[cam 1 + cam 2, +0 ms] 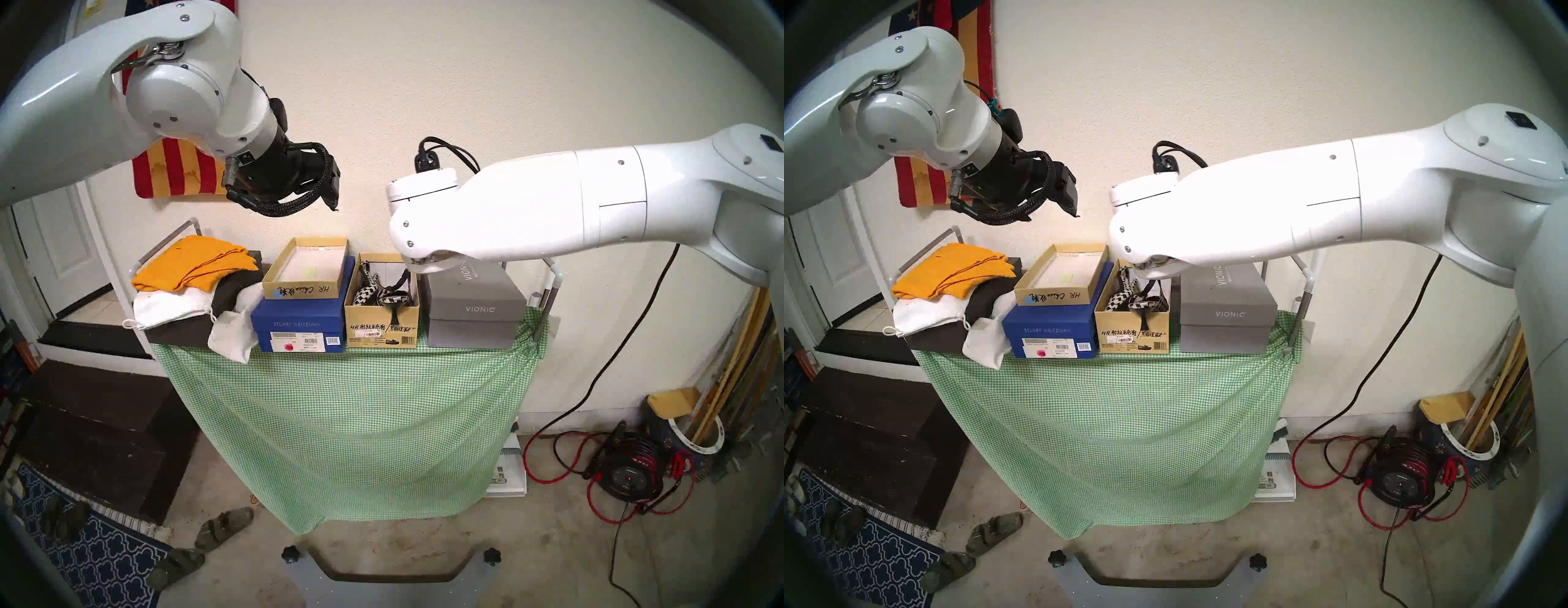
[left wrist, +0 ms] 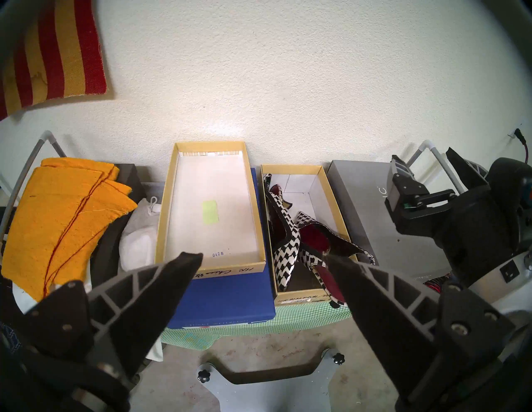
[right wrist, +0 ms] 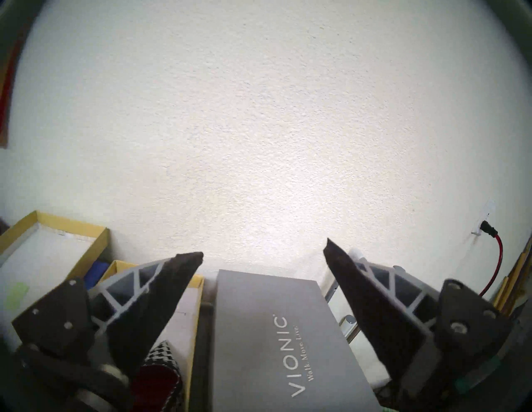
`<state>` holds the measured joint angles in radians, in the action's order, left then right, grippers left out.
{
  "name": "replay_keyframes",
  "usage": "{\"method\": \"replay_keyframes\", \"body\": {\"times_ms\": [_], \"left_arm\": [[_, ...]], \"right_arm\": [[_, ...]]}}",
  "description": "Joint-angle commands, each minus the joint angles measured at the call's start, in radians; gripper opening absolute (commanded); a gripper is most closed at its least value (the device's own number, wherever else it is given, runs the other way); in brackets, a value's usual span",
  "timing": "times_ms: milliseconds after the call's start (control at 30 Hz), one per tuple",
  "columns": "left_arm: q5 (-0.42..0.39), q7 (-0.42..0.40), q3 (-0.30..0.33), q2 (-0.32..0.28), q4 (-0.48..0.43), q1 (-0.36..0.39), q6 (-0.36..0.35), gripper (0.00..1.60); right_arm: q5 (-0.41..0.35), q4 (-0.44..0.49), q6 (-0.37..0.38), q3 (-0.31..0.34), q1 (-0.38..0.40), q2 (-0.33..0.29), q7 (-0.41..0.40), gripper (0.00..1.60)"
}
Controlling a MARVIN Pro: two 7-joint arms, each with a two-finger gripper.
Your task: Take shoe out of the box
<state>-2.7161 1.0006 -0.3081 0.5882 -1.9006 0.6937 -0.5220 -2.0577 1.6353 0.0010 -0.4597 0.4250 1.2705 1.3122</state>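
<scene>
A: Where are we with the shoes (image 2: 288, 238)?

B: Both lie in the box (image 1: 381, 327) on the worktop (image 1: 339, 382), between the blue box (image 1: 297, 327) and the grey box (image 1: 475, 305). Our left claw (image 2: 263, 260) and right claw (image 3: 263, 253) gape wide, empty.

A: Handling?

B: Light, stiff, probably slick houndstooth uppers. We'd pinch a rim near the heel.

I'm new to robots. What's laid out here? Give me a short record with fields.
Table: green checked cloth
Open box: tan box, holds houndstooth shoes
Left of it: blue box with the shallow tan lid on top
Right of it: grey VIONIC box, closed
Left gripper: open, empty
Right gripper: open, empty, over the grey box
Shoes: both in the box
</scene>
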Motion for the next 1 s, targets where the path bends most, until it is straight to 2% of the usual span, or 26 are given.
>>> {"method": "replay_keyframes", "body": {"times_ms": [0,167,400,633,967], "left_arm": [[0.0,0.001,0.0,0.001,0.0,0.0,0.0,1.6],[0.0,0.001,0.0,0.001,0.0,0.001,0.0,1.6],[0.0,0.002,0.0,0.001,0.0,0.001,0.0,1.6],[0.0,0.002,0.0,0.001,0.0,0.001,0.0,1.6],[0.0,0.002,0.0,0.001,0.0,0.001,0.0,1.6]], "right_arm": [[0.005,0.106,-0.04,0.015,-0.034,0.102,0.065,1.6],[0.016,0.186,-0.097,-0.005,-0.042,0.138,0.163,1.6],[0.015,0.21,-0.167,-0.077,0.0,0.192,0.171,1.6],[-0.071,0.222,-0.251,-0.167,0.081,0.26,0.171,1.6],[-0.169,0.242,-0.296,-0.226,0.142,0.341,0.171,1.6]]}}
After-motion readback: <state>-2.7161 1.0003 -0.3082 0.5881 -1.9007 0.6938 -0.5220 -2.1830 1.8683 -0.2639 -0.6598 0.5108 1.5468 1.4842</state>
